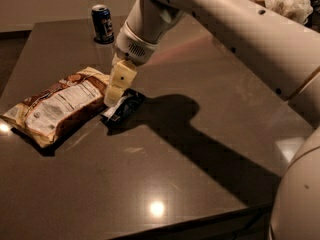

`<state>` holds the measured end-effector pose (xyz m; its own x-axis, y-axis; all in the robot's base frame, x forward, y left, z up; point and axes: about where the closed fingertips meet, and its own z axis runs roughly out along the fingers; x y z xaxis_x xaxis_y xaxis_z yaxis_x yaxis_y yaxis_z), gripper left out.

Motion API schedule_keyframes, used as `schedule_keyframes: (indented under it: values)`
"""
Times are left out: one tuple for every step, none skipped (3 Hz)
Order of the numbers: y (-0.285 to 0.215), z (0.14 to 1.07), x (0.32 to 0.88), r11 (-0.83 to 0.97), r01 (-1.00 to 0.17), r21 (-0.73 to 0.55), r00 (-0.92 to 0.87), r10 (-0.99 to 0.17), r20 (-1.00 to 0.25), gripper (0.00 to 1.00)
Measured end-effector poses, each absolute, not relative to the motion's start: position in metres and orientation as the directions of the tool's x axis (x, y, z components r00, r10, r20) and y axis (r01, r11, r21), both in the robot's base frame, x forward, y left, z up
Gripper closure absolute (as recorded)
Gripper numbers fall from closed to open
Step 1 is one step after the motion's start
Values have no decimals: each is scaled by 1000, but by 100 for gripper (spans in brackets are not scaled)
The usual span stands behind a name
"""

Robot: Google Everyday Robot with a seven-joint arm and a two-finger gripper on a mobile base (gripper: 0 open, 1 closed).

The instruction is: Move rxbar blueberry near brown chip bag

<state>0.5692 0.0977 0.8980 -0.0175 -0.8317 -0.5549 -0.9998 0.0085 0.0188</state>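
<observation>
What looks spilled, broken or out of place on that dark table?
Nothing stands out. The large crinkly cream-and-brown chip bag lies flat, the small dark navy snack bar lies right beside it with the end effector down at it, and the blue drink can stands upright near the far edge. Nothing is spilled.

Pincer (pixel 114 98) between brown chip bag (pixel 57 106) and rxbar blueberry (pixel 125 109); can (pixel 102 24) well behind, near tabletop (pixel 150 184) bare
</observation>
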Motion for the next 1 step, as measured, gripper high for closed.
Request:
schedule_keyframes:
  values:
    - [98, 898, 569, 8, -1000, 19, -17, -832, -555, 0]
